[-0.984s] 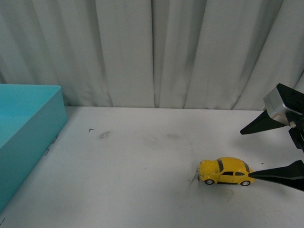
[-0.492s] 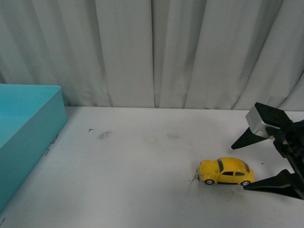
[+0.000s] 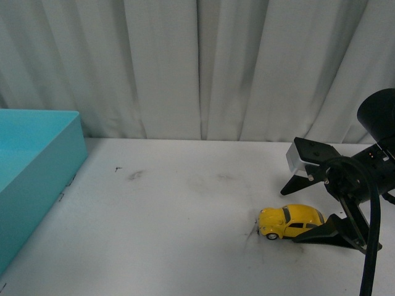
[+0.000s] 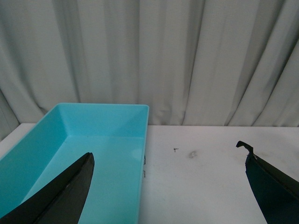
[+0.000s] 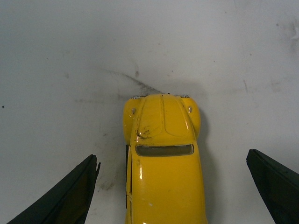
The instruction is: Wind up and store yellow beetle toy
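The car [image 3: 291, 222] stands on its wheels on the bench [image 3: 173, 216]. The right gripper [image 3: 288, 216] is around it, with one finger [image 3: 330, 234] on each side of the car. In the right wrist view the car [image 5: 163, 168] is about in the middle of the right gripper [image 5: 171, 156]. Bare bench shows on both sides of it.

I think the step now is to grab the car, so it can be pulled back to wind it up. To do this well, the gripper should close slowly, so both fingers meet the car's sides together. If one finger hits first, the car may turn or roll away on its wheels. The car is round and shiny, so it may slip. A low hold on the doors looks safer than a hold up on the roof.

The right gripper is wide open. It holds nothing, and in the wrist view its fingers do not touch the car.

The left gripper [image 4: 164, 149] is wide open too and holds nothing. Its view shows the box but not the car.

The blue box [image 3: 49, 172] is well apart from the car, off to the car's left. I guess the car goes in there at the end. Behind the car, past the bench, hangs a grey curtain [image 3: 185, 68].
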